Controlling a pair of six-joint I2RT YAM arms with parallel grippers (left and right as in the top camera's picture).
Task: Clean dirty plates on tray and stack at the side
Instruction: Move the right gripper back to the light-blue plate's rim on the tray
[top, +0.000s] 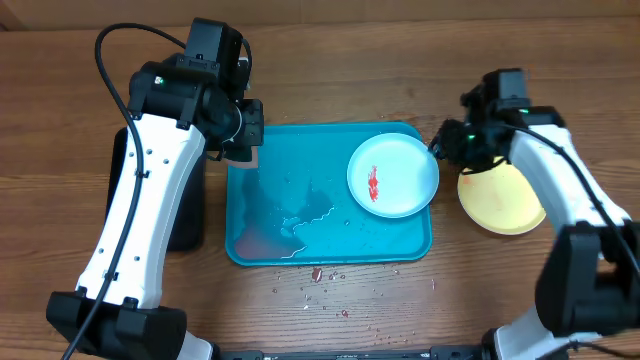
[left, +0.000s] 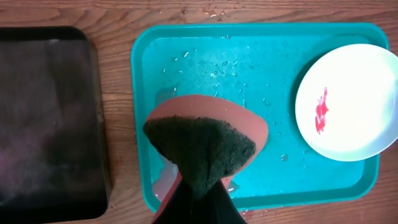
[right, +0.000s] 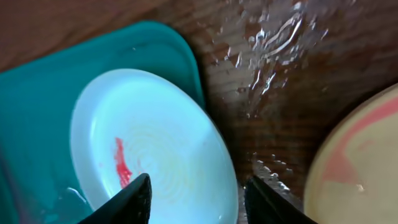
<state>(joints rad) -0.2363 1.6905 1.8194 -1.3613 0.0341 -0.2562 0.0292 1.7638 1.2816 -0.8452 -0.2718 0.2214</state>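
- Overhead, we see the tray (top: 330, 250) with a red-smeared pale plate (top: 393, 176) at its right end, and a yellow plate (top: 503, 203) just off the tray's right.
- Our left gripper (left: 199, 198) clenches a sponge (left: 200, 144) over the tray's left part.
- Our right gripper (right: 196, 199) hangs, jaws parted, above the tray's right rim.

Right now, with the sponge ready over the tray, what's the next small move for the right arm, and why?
Probably lower the right gripper and close on the rim of the pale plate. Its open jaws hang astride that rim, the red smear is unwiped, and the left gripper holds the sponge, so the plate seems to need steadying for a wipe.
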